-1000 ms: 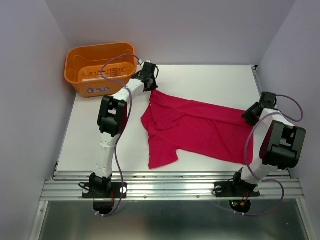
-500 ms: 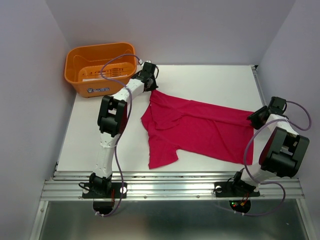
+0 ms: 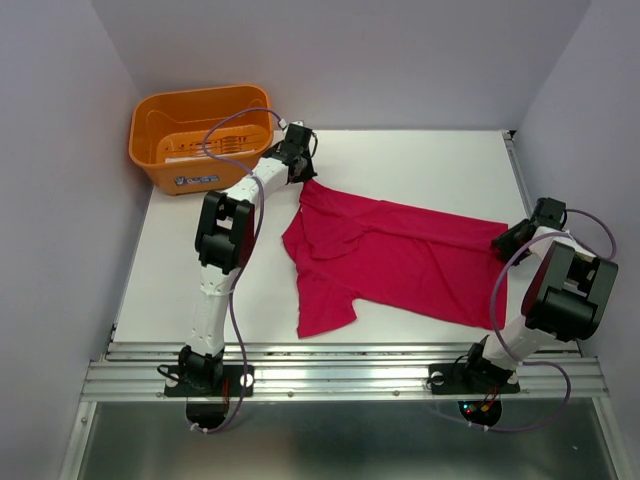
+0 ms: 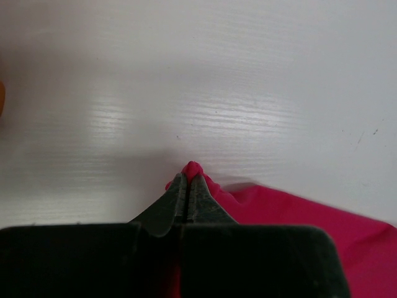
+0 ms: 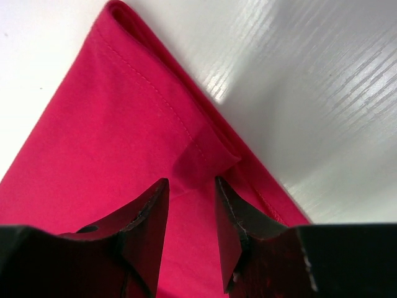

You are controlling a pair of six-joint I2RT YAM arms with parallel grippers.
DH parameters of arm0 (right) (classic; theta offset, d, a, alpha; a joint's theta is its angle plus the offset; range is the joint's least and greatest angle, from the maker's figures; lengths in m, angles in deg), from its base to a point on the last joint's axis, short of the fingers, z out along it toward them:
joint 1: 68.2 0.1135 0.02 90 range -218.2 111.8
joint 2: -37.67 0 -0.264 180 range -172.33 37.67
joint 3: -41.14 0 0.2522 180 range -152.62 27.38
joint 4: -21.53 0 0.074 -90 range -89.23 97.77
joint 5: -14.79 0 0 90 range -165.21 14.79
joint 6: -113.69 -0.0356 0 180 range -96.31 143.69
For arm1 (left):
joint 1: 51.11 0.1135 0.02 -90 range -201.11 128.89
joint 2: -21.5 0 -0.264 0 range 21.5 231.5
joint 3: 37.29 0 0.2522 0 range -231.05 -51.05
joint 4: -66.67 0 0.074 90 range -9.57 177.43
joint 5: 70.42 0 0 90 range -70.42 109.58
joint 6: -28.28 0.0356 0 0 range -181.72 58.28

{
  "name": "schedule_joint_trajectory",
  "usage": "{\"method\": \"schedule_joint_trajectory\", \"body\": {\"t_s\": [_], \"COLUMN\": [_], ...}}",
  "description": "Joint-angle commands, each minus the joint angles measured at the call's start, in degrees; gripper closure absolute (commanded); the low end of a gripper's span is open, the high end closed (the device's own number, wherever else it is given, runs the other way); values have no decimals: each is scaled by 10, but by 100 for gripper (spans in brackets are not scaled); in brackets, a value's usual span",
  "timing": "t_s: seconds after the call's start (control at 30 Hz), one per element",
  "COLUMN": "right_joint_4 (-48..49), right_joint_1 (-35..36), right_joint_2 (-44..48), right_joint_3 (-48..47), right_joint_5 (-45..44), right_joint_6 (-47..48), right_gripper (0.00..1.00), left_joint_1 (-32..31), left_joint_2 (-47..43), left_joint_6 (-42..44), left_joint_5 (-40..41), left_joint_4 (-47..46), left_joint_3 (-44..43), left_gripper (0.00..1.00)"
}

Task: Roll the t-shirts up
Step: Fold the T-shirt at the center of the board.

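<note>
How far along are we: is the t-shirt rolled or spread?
Spread: the t-shirt lies mostly flat on the table, a few wrinkles, no roll started.

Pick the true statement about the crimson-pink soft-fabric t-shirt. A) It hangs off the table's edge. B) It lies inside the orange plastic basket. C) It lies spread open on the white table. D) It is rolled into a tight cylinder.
C: the crimson-pink soft-fabric t-shirt lies unrolled and spread on the white table.
</note>
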Motion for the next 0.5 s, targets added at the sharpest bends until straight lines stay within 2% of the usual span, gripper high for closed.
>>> {"method": "schedule_joint_trajectory", "body": {"t_s": [0.0,0.1,0.27,0.4,0.47], "right_joint_4": [15,19,24,26,27], "right_joint_1": [-3,-3,-3,-3,-3], "right_joint_2": [-4,-4,-7,-2,5], "right_joint_3": [-9,-10,-16,-20,-20], "right_joint_5": [-22,-38,-49,-58,-59], "right_joint_6": [-1,-2,-3,-5,-5], "right_gripper": [60,64,78,99,99], "left_joint_1": [-4,-4,-4,-4,-4], "left_joint_2": [-13,-12,-11,-11,-11], "left_joint_6": [14,15,12,12,12], "left_joint_5": [-2,-2,-2,-1,0], "left_joint_4": [-7,-7,-8,-8,-8], "left_joint_3": [-9,-9,-9,-7,-6], "left_gripper": [100,100,100,100,100]}}
